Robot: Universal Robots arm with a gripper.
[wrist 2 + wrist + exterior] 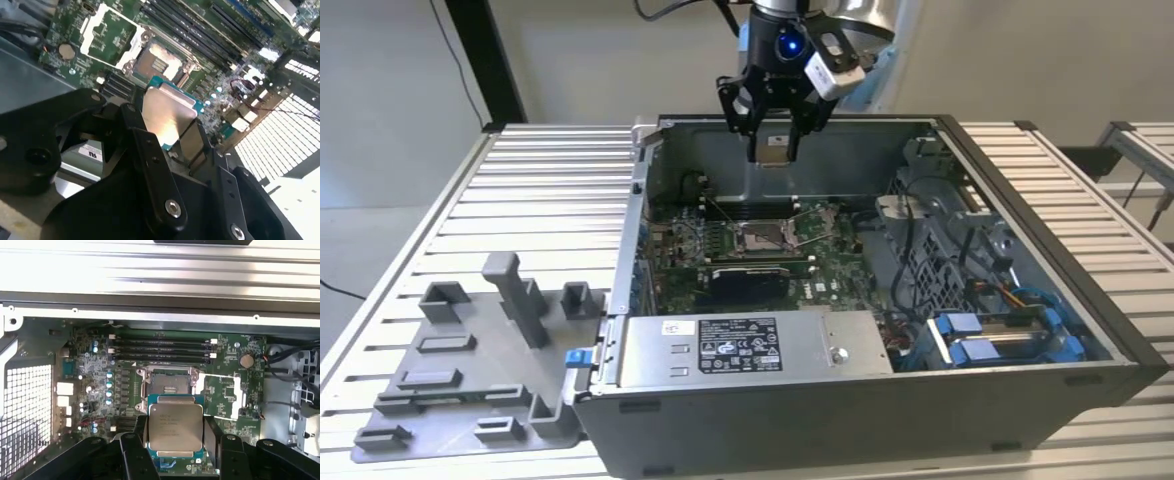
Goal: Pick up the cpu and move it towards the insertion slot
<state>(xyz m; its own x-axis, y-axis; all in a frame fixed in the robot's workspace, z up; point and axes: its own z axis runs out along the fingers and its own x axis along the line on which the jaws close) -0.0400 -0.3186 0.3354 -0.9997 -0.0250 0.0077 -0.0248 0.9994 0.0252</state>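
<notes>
While the fingers (131, 450) are pinching the cpu (175, 426) by its edges, with the insertion slot (170, 386) lying just beyond their tips, it is risking tilting; a skewed chip could be bending socket pins.

First wrist view: gripper (176, 432) clamps the cpu (176, 426), black fingers (210, 432) on its two opposite edges, silvery face toward camera. Insertion slot (170, 385) sits open on the green motherboard (227, 390), just beyond the chip. Black memory slots (160, 350) run past the socket. Ribbed metal table (160, 275) lies outside the case.
</notes>
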